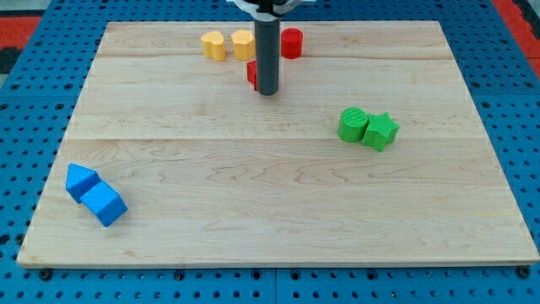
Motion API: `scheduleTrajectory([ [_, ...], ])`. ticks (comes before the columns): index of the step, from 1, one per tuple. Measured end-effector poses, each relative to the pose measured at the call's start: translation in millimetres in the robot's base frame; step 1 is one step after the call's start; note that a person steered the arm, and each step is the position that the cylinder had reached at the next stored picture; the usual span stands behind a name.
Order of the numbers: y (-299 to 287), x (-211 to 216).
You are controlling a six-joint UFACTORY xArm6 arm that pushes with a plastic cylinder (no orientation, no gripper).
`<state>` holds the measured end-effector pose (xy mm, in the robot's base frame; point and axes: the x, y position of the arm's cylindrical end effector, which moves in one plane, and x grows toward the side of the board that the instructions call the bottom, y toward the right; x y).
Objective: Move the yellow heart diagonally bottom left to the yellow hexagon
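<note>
Near the board's (472,101) top edge, yellow heart (213,45) beside yellow hexagon (243,42).

Our rod (267,51) meets its white mount at the view's top edge, where we can see the join. It covers most of a red block (251,73), of which only a sliver shows at the rod's left; its shape cannot be told. The rod also hides the right edge of the yellow hexagon (243,43). The desk (278,203) has its bottom corners clear against the blue pegboard (17,127).
</note>
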<state>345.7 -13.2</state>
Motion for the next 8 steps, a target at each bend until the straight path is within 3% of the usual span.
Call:
scheduleTrajectory([
  [1, -19.6, -23.6],
  [2, -35.5, -9.3],
  [3, -93.0, 3.9],
  [4, -123.8, -8.4],
  [6, -121.2, -35.8],
  [8, -51.4, -33.6],
])
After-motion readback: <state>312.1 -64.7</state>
